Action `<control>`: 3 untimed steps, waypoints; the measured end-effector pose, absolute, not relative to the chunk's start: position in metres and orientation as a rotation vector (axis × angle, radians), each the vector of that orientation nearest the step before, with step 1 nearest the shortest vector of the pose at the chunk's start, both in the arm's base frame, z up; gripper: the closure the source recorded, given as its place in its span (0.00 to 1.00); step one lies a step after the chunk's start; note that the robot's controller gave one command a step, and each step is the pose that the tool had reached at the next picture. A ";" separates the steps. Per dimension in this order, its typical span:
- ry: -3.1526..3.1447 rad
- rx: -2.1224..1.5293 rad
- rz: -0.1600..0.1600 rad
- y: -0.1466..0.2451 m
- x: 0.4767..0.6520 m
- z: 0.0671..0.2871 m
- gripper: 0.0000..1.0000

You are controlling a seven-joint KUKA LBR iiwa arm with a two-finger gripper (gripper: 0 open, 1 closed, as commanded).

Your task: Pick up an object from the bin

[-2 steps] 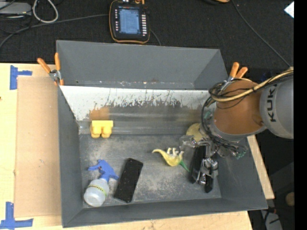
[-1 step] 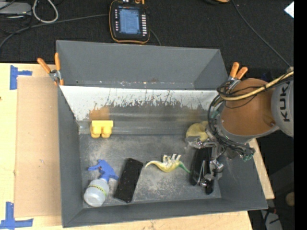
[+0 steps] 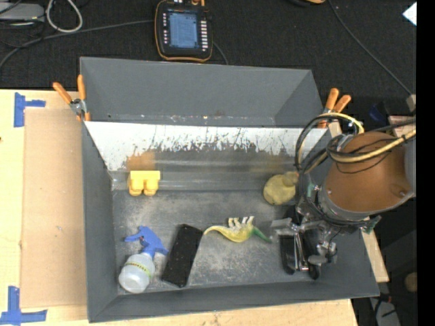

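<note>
Jaws low in grey bin (image 3: 204,104), yellow-green toy (image 3: 234,231) near

Bin (image 3: 204,94) matt grey metal, scuffed; spray bottle (image 3: 138,269) translucent plastic; black block (image 3: 181,255) matt.

Spray bottle (image 3: 139,262) just L of slab (image 3: 182,255), lump (image 3: 279,189) back-R

wrist cover (image 3: 370,175): a rounded, cone-like shell, coppery orange-brown, smooth with a faint sheen, darker toward its lower rim.
cables (image 3: 338,122): one yellow and several black, arching over the top of the wrist cover; a thin black loop runs down its left side.
collar (image 3: 340,214): a dark band under the wrist cover.
gripper (image 3: 300,255): black body with bare silver metal brackets and small fittings.
</note>
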State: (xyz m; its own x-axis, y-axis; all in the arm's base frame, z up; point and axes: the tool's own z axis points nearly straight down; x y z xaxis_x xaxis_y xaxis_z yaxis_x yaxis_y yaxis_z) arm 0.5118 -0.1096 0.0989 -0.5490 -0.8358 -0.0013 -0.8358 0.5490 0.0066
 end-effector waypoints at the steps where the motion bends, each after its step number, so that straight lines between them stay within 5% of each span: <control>1: -2.802 1.434 -0.011 -0.097 0.540 0.072 0.00; 2: -2.346 2.099 -0.036 -0.095 0.555 0.074 1.00; 3: -2.348 2.099 -0.036 -0.095 0.555 0.074 1.00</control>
State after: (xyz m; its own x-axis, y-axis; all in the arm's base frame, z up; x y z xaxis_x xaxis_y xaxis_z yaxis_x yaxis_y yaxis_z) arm 0.5549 -0.0951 0.0735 -0.1118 -0.9935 -0.0207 -0.9937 0.1116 0.0119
